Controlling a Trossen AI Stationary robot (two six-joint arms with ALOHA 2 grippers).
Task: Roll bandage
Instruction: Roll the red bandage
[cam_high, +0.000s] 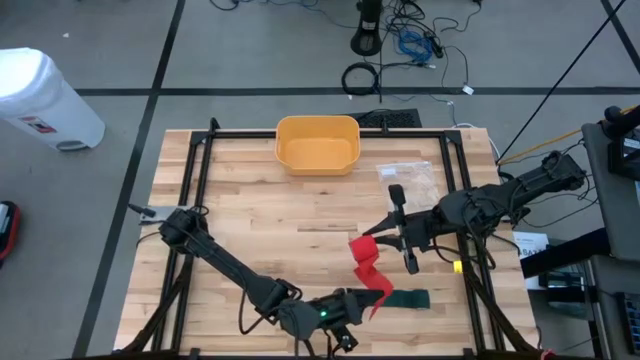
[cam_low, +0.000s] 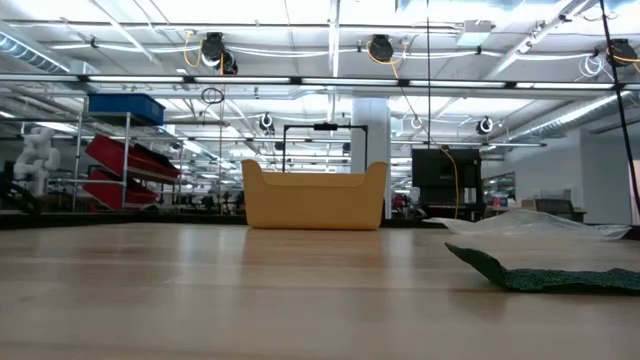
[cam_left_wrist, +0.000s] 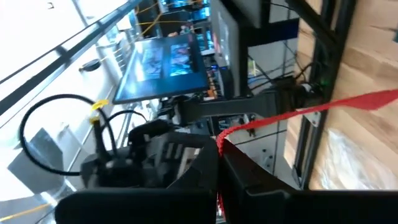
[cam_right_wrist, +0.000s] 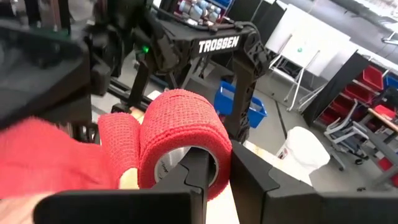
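High view: at the near edge of the wooden table (cam_high: 250, 215), the left gripper (cam_high: 362, 303) is pinched tight on the loose end of the red bandage (cam_high: 372, 270). In the left wrist view, the red strip (cam_left_wrist: 298, 112) comes out from between the closed fingers (cam_left_wrist: 249, 180) and stretches away over the table. A dark green cloth (cam_high: 408, 299) lies flat just beside this gripper. The strip goes up from the left gripper to the right gripper (cam_high: 385, 240), which is farther in. The right wrist view shows the right fingers (cam_right_wrist: 199, 174) clamped on the bandage roll (cam_right_wrist: 183, 140), one finger inside its hole. A clear plastic bag (cam_high: 412, 180) lies just past the right gripper. A yellow bin (cam_high: 318, 145) sits at the far edge, well away from both grippers.
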